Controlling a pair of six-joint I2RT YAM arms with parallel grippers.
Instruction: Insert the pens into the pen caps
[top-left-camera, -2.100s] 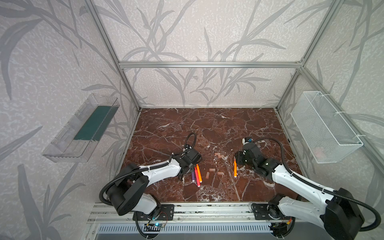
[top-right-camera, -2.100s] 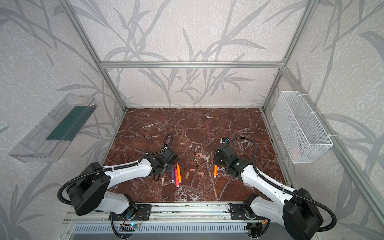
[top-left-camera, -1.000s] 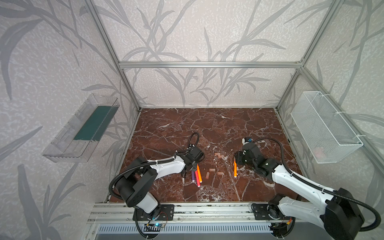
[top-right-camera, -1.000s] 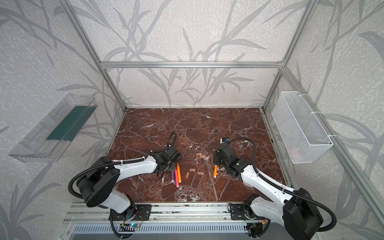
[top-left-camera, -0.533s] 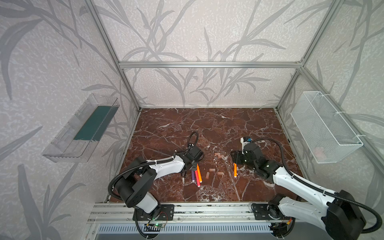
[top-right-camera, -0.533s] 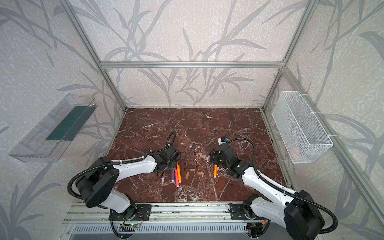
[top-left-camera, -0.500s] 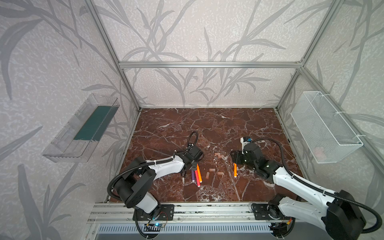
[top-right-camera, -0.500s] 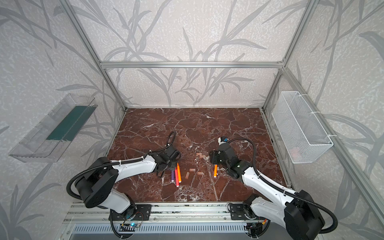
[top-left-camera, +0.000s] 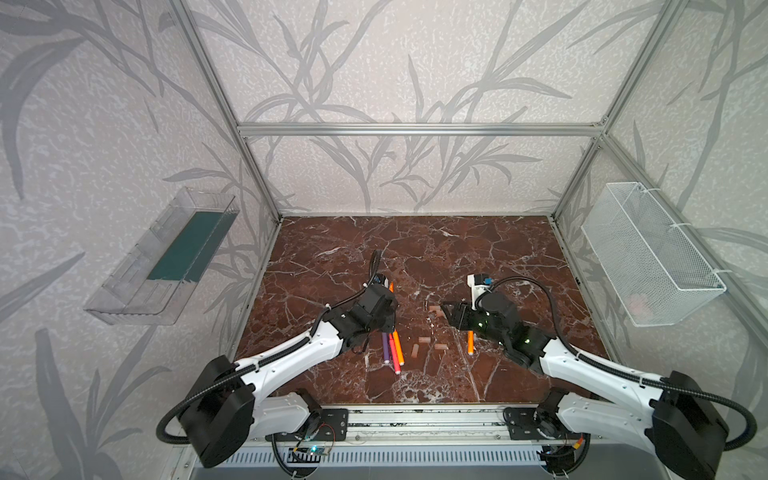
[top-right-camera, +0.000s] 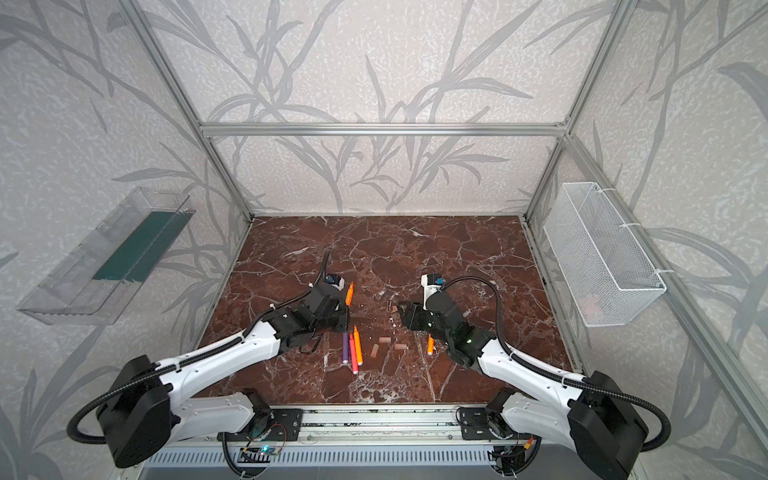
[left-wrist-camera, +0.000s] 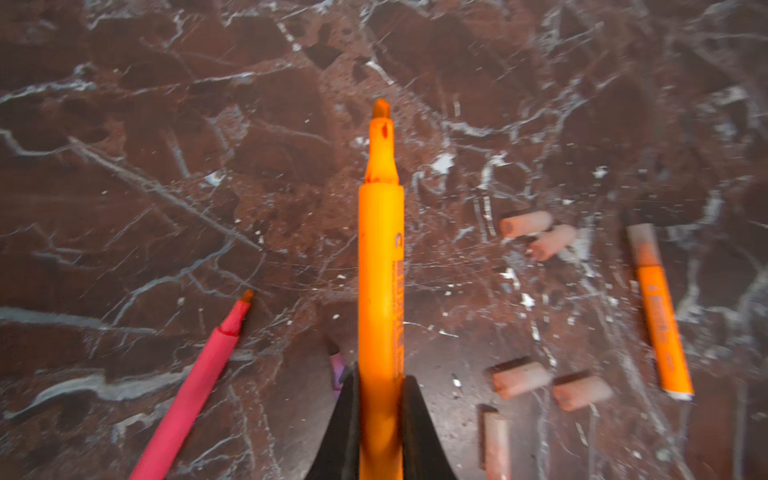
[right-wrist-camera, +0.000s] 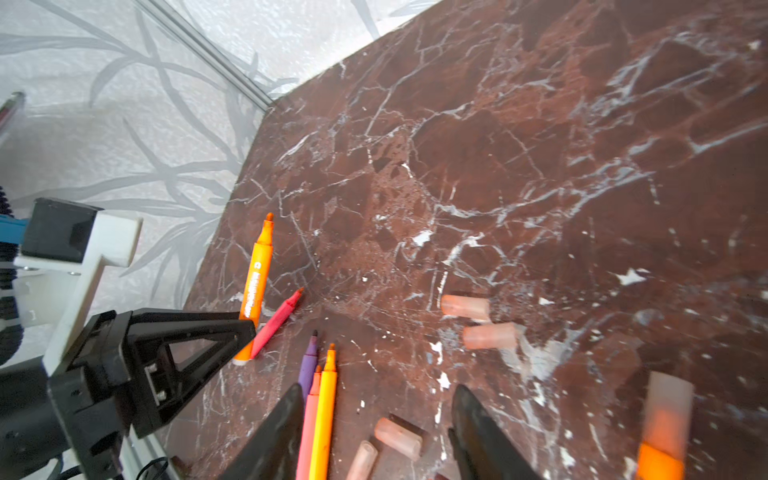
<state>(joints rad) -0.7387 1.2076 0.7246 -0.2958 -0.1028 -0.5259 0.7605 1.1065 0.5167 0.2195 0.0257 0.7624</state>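
My left gripper is shut on an orange pen, low on its barrel. The bare tip points toward the back wall. A pink-red pen lies beside it. Purple, pink and orange pens lie side by side in both top views. My right gripper is open and empty above two pen caps. Two more pen caps lie farther out. A capped orange pen lies under the right wrist. In a top view the right gripper hovers beside a cap pair.
A clear tray hangs on the left wall and a white wire basket on the right wall. Aluminium frame posts stand at the corners of the marble floor. A metal rail runs along the front edge.
The left jaws have closed fully on the orange pen. My right gripper has opened wider and moved left, off the capped orange pen and toward the loose caps.
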